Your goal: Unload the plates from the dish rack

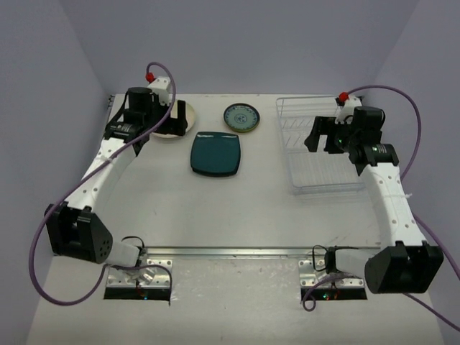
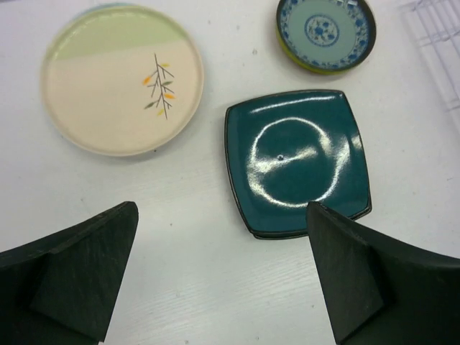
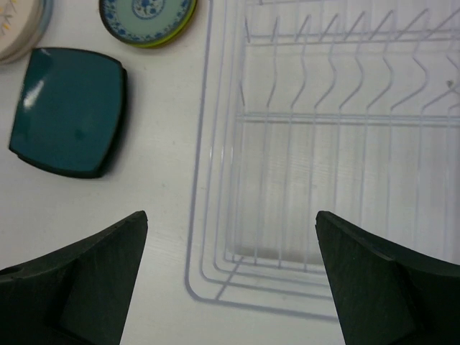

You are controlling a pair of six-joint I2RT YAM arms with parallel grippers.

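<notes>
The white wire dish rack (image 1: 325, 188) stands at the right of the table, and no plate shows in it. Three plates lie flat on the table to its left. One is a dark-teal rounded-square plate (image 1: 215, 153), one a small teal-patterned round plate (image 1: 242, 117), and one a cream plate (image 2: 122, 79) with a leaf sprig and a light-blue rim under it. My left gripper (image 2: 223, 208) hangs open above bare table between the cream and square plates, holding nothing. My right gripper (image 3: 231, 213) hangs open above the rack's (image 3: 323, 118) near left corner, also holding nothing.
Lavender walls close in the table at the back and on both sides. Purple cables (image 1: 402, 108) loop from each wrist out past the table's sides. Both arm bases sit on metal plates (image 1: 136, 277) at the near edge.
</notes>
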